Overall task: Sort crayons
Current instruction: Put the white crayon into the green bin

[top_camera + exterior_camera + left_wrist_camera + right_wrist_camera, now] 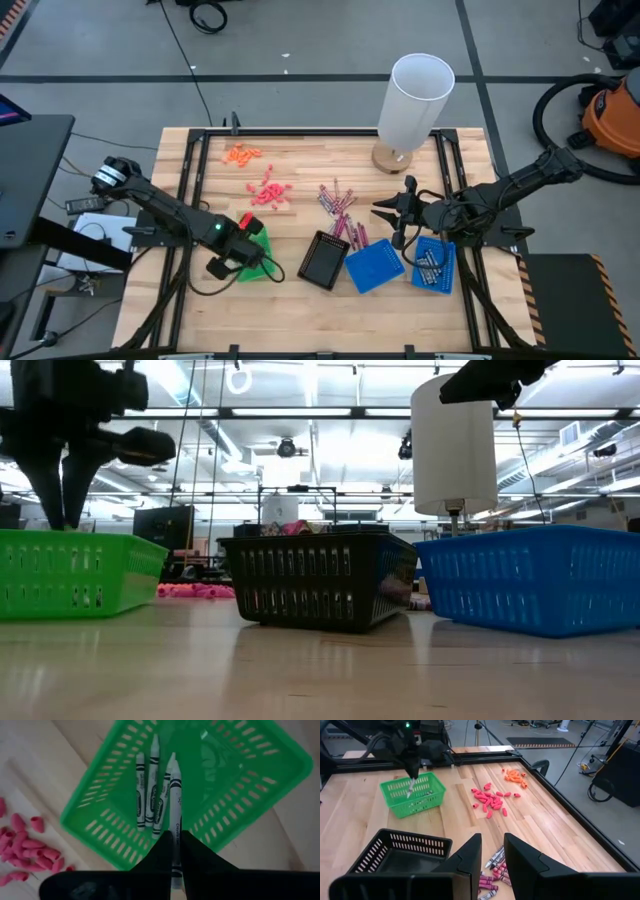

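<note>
Grey crayon held over the green tray

Left gripper (176, 851), at the lower left of the high view, pinches a grey crayon (176, 805) between its fingertips, the stick pointing down into the green tray (272, 785). The hold looks like the last step before release: the tray already has three grey crayons (150, 795) lying side by side on its floor, so it seems to be the bin for that colour.

Right gripper (398, 212), at centre right of the high view, hangs with its fingers spread and nothing between them, above the loose pile of crayons (338, 205) on the table, probably ready for the next pick.

A black tray (323, 262) sits at lower centre; its contents cannot be made out. Beside it lies a blue tray (374, 266), and further right another blue tray (436, 265) holding several thin sticks. Coral-red bits (267, 191) and orange bits (241, 153) lie unsorted at upper left, well away from a white cylinder (414, 100).
</note>
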`<state>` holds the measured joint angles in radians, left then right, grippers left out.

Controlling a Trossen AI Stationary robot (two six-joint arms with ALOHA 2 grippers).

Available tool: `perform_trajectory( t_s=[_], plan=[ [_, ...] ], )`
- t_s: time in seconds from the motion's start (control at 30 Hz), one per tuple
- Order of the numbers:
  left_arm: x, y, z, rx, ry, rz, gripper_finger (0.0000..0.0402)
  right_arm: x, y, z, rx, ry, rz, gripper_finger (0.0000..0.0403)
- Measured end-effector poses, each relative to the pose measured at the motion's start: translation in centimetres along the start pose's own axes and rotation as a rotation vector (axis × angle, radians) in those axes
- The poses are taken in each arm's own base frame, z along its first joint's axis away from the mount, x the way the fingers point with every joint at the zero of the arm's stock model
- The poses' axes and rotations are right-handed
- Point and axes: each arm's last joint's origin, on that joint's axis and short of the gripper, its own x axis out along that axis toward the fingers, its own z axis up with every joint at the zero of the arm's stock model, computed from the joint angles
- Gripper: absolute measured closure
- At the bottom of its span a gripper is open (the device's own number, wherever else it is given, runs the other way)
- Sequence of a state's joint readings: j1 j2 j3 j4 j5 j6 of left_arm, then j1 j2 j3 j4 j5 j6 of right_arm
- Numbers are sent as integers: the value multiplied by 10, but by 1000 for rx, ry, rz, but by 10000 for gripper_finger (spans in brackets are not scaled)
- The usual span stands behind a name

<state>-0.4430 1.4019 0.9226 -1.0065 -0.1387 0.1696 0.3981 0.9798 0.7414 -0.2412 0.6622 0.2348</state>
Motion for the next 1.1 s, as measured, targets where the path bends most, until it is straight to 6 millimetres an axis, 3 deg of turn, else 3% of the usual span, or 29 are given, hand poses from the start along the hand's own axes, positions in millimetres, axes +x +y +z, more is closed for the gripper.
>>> perform_trajectory(
  t_s=[0.33, 0.57, 0.9, 1.1],
  plan=[
    [20, 0, 7, 54, 88, -15, 385, 0, 0, 0, 0, 0, 1, 311],
    [24, 4, 9, 25, 90, -13, 382, 0, 0, 0, 0, 0, 1, 311],
    [24, 9, 7, -100, 97, 44, 293, 0, 0, 0, 0, 0, 1, 311],
    [15, 11, 12, -126, 73, 53, 261, 0, 0, 0, -1, 0, 1, 311]
  ],
)
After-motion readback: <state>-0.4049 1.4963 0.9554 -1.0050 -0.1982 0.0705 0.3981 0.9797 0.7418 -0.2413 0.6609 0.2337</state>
